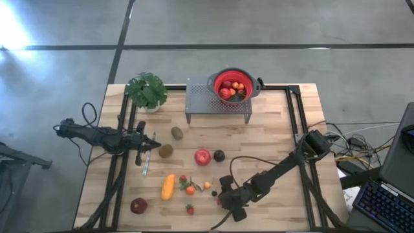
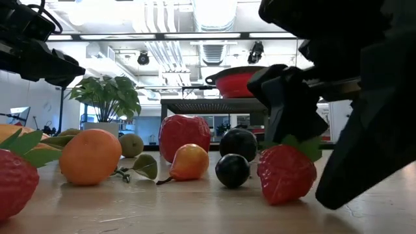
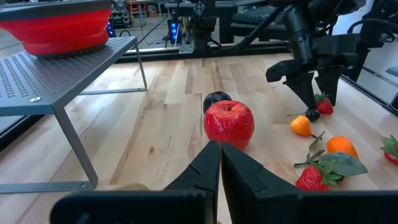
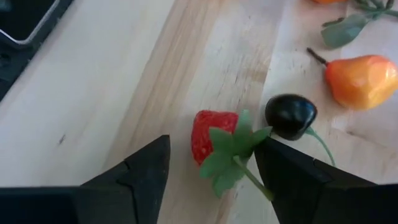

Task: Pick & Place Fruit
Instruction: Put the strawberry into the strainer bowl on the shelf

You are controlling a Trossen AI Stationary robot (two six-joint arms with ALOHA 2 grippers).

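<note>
My surface is pale wooden planks. A grey perforated stand sits at its far edge, and I place the rest from it. A potted plant stands just to its left. In front of it lie two kiwis, a red apple and a dark plum. Further forward lie a long orange piece, a dark-red round fruit, strawberries and small orange bits.
</note>
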